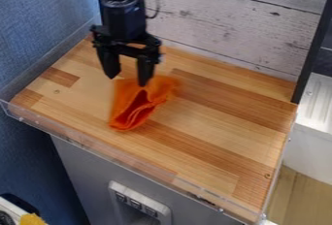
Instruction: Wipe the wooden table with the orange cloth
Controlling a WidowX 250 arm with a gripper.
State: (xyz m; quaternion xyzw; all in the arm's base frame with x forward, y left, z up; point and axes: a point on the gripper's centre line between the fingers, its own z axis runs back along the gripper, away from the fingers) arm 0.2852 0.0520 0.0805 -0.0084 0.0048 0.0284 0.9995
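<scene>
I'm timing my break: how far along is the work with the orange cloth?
Already done: the tool is down at the cloth, over the wooden top. In hand: seemingly nothing gripped; its fingers stand apart. Left: probably any folding or flattening, since the cloth looks bunched, with loose folds.

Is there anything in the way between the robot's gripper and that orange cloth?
Nothing visible. The gripper hangs open right over the upper edge of the orange cloth, with one fingertip overlapping it in this view. Whether that tip actually touches the cloth, I can't tell.
</scene>
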